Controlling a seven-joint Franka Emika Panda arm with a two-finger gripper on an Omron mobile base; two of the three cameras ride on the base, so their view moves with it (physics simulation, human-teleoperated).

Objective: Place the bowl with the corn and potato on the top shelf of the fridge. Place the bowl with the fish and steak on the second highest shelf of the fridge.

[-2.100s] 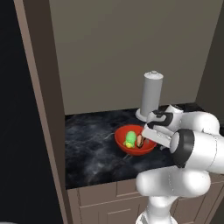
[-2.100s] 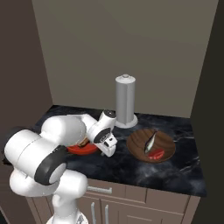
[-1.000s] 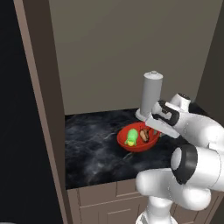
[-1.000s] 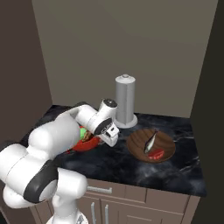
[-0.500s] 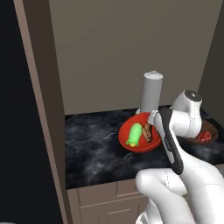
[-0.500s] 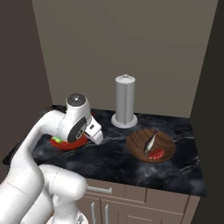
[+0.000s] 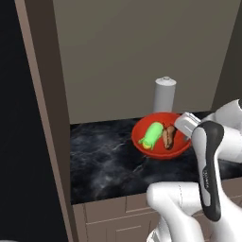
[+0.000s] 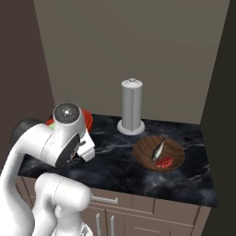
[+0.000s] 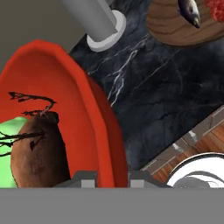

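Observation:
A red bowl (image 7: 159,144) holding the green corn (image 7: 151,134) and the brown potato (image 7: 168,136) hangs above the black counter. My gripper (image 9: 111,177) is shut on its rim, one finger inside and one outside. In the hand view the potato (image 9: 37,148) lies against the bowl wall (image 9: 98,127), with the corn (image 9: 8,142) behind it. A wooden bowl (image 8: 173,152) with the grey-blue fish (image 8: 159,148) and the red steak (image 8: 165,161) rests on the counter to the right. The fridge's shelves are out of view.
A grey cylinder (image 8: 131,110) on a round base stands at the back of the counter (image 8: 115,161). A brown panel (image 7: 45,118) borders the counter's left end, with darkness beyond it. Cabinet fronts (image 7: 108,217) run below the counter edge.
The red bowl has risen off the counter in my grip. My arm has swung round and pulled back toward the counter's front edge. The wooden bowl has stayed put.

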